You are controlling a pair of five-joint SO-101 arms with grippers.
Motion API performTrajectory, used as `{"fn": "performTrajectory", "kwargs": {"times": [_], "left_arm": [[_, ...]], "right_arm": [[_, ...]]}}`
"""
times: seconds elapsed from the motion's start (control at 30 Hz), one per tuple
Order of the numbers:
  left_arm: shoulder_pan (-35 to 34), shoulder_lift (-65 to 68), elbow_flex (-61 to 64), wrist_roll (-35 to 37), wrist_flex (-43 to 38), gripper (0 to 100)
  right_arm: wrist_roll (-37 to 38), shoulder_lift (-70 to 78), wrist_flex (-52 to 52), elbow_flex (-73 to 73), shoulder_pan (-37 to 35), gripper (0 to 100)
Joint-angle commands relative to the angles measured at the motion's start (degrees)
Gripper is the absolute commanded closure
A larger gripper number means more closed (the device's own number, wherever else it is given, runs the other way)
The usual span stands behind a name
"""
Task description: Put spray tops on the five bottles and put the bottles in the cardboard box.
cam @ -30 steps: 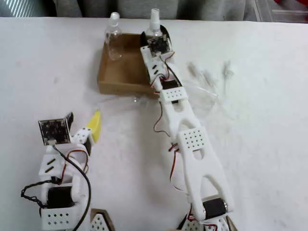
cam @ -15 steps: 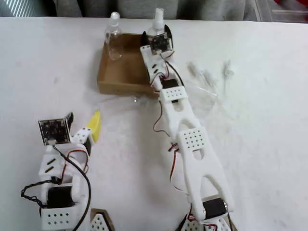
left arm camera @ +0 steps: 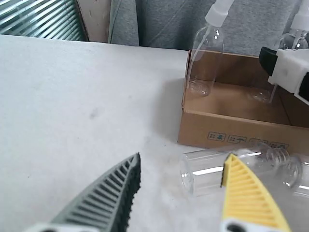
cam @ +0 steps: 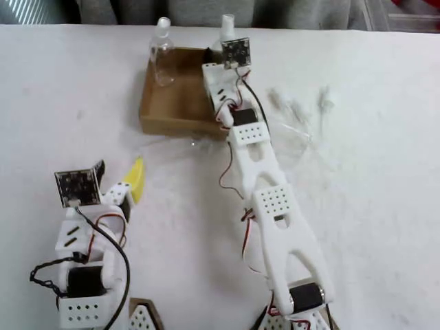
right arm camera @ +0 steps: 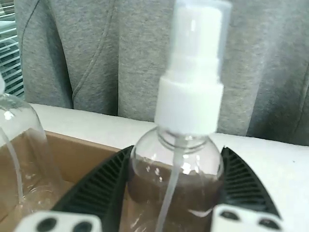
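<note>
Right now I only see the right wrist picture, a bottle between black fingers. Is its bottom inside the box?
Observer: Yes, the left wrist view shows the base of the held bottle down inside the cardboard box, at a far corner.
Operator: Any bottles outside?
Observer: A topless bottle lies on its side by the box's near wall.
Operator: And the other arm?
Observer: The left gripper is open, fingers aimed at that topless bottle.

A white table [cam: 55, 89] carries a cardboard box [left arm camera: 227, 133] just beyond the left claw [left arm camera: 183, 159], clear bottles [left arm camera: 205, 169] lying on their sides right in front of it, and loose spray tops [cam: 299, 106] well off to its right.
</note>
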Motion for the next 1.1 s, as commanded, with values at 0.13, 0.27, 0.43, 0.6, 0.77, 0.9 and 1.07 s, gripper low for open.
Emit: {"fn": "performTrajectory", "kwargs": {"times": [0.13,0.27,0.43,0.6,0.77,0.9,1.07], "left_arm": [[-0.5,-0.4,0.0,0.0,-0.8,72],[-0.5,-0.4,0.0,0.0,-0.9,72],[-0.5,-0.4,0.0,0.0,-0.9,72],[-0.5,-0.4,0.0,0.0,-0.9,72],[-0.5,-0.4,0.0,0.0,-0.9,72],[-0.5,-0.4,0.0,0.0,-0.9,72],[-0.5,-0.4,0.0,0.0,-0.9,72]], "right_arm": [[-0.5,-1.5,0.6,-2.9,0.0,76.9],[-0.5,-1.7,2.0,-3.0,0.0,76.9],[-7.2,-6.9,11.5,-2.9,0.1,76.9],[-9.4,-8.5,12.7,-2.7,0.8,76.9],[-9.4,-8.7,12.5,-2.7,1.0,76.9],[-9.4,-8.7,12.7,-2.7,0.9,76.6],[-9.4,-8.4,12.9,-2.6,0.7,66.8]]}}
